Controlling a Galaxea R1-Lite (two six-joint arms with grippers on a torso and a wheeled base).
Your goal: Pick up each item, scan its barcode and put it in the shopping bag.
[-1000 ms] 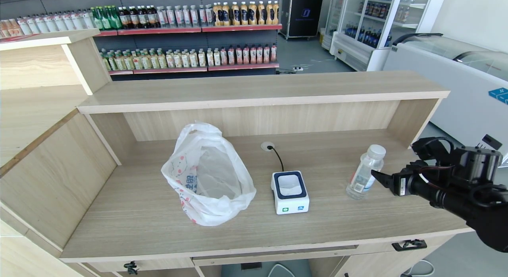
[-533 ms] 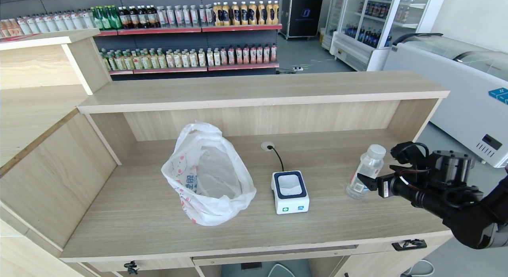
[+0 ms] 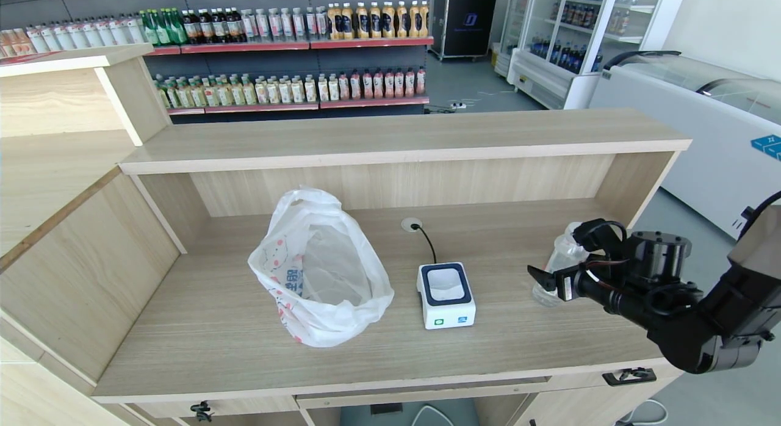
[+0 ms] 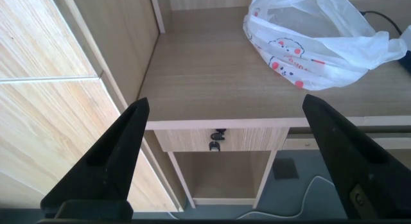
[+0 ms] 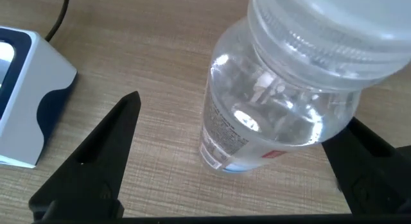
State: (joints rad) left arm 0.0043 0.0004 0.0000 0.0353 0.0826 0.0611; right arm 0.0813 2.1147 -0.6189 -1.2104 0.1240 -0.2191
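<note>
**Item.** The water bottle [image 3: 561, 258] stands upright on the table [image 3: 213, 340] at the right of the head view. It is well apart from the barcode scanner [image 3: 445, 295] at centre. It is clear plastic with a white screw cap and a printed label low on the body. The fill level cannot be read.

**Handling (judgement).**
- The bottle is probably light.
- The thin wall will likely dent under a hard squeeze.
- The surface is smooth and may slip.
- The shape is tall and narrow, so a nudge from one side could tip it.
- Grasp at mid-body, above the label, so that the barcode stays uncovered for scanning.

**Grippers.**
- The right gripper [image 5: 241, 121] is spread wide with one finger on each side of the bottle. It has not closed and holds nothing.
- The left gripper [image 4: 225, 105] is also wide open and empty, held back in front of the table, well above its top.

**Containers.** The shopping bag [image 3: 317, 273] is thin white plastic, left of centre. It sits slumped with its mouth open upward. It appears empty. The soft rim may fold inward during loading.
</note>
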